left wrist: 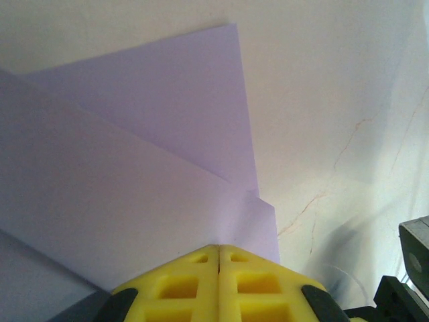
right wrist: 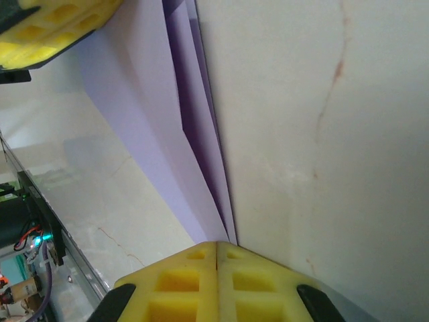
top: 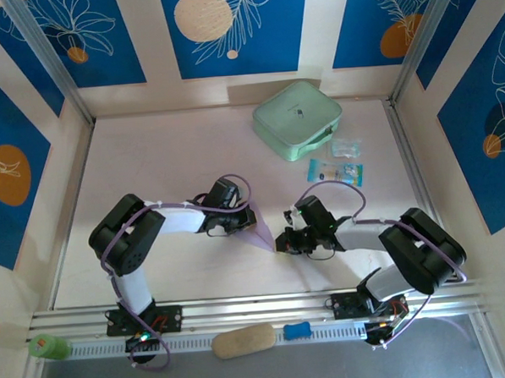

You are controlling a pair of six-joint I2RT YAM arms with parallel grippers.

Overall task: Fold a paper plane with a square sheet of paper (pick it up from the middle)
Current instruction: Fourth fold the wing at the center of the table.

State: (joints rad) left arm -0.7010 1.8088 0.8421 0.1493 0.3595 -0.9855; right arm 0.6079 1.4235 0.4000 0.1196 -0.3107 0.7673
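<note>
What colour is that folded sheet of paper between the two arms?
Plain lavender-purple, no pattern. The folded paper shows best in the left wrist view.

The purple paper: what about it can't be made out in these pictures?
Top view: purple paper mostly hidden by the left gripper and right gripper.
Left wrist view: paper cut off by the left edge.
Right wrist view: inner layers stacked edge-on, uncountable.
Top view: print on packets too small.

Black-and-white arms (top: 173,217), purple cables (top: 235,178), yellow waffled fingers (left wrist: 174,285).

Left gripper (left wrist: 218,248) and right gripper (right wrist: 218,244) both closed.
</note>
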